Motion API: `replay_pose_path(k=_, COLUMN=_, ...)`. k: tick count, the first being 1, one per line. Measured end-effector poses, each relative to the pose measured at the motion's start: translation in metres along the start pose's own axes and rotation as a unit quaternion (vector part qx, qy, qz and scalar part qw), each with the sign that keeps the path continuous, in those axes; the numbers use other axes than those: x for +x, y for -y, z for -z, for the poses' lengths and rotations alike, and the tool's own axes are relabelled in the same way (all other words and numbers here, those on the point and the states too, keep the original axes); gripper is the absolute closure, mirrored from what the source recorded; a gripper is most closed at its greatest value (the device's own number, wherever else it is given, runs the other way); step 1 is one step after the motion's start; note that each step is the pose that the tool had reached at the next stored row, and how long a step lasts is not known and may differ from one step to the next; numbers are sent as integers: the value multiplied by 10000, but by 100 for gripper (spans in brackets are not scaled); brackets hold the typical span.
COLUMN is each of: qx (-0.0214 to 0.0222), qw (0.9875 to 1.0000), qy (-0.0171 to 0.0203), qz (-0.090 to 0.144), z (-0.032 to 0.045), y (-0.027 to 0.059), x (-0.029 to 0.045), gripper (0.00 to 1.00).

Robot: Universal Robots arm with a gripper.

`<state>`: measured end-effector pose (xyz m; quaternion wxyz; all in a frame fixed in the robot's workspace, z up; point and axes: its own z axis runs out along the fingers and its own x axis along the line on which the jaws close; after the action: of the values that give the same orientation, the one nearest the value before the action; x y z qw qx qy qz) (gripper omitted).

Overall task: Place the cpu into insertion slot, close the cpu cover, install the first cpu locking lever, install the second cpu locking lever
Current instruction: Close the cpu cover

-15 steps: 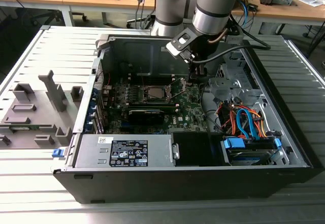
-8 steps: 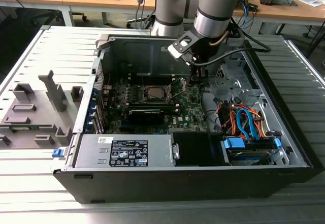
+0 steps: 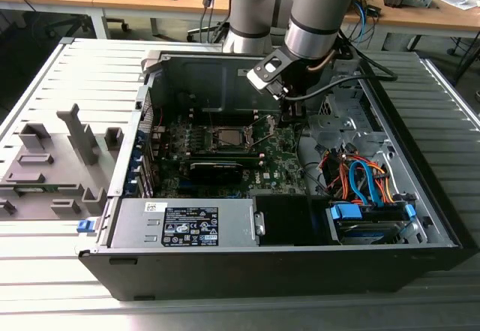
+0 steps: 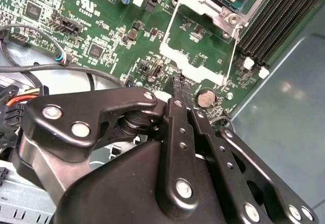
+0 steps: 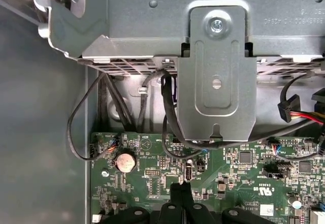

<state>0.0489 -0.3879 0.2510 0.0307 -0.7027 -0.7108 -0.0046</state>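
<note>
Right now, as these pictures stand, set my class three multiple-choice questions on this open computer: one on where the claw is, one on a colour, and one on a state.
1. Where is the claw?
A. Over the grey power box
B. Over the circuit board, on the exterior view's right of the chip socket
C. Outside the case

2. What colour is the circuit board?
A. Green
B. Red
C. White

3. How do the claw's fingers stand?
A. Wide apart
B. Closed together
C. Clamped on a blue cable

Answers:
1 B, the exterior view shows the claw hanging there inside the case.
2 A, the board is green in both wrist views.
3 B, the tips meet in both wrist views.
</note>
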Motion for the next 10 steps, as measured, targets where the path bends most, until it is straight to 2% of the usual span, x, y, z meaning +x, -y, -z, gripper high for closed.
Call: replay_pose_path(k=10, qx=0, qw=10000, qy=0, qz=0, z=-4, y=103, x=1, gripper=89)
